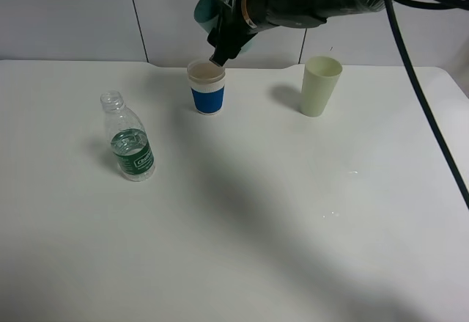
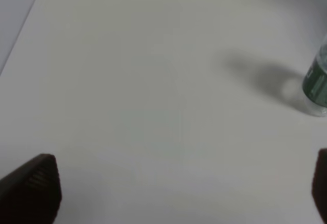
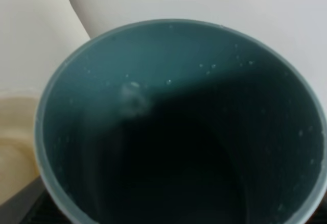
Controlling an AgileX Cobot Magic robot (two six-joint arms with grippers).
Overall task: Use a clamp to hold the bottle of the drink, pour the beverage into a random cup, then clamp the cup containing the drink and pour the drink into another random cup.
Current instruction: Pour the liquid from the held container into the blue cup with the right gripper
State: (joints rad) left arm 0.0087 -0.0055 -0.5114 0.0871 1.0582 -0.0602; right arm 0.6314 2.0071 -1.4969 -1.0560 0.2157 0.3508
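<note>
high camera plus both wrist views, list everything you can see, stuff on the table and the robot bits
bottle: one, clear with a green label, no cap, some water inside, upright on the left of the table
paper cup: one, blue with a white rim, upright at the back middle
tall cup: one, pale green, upright at the back right
teal cup: one, teal, tipped over the paper cup, droplets on its inner wall
water drops: a few, clear, on the right side of the table
table: one, white, under everything
left hand: one, dark fingers, open, over bare table near the bottle
right hand: one, dark, shut on the teal cup above the paper cup
</note>
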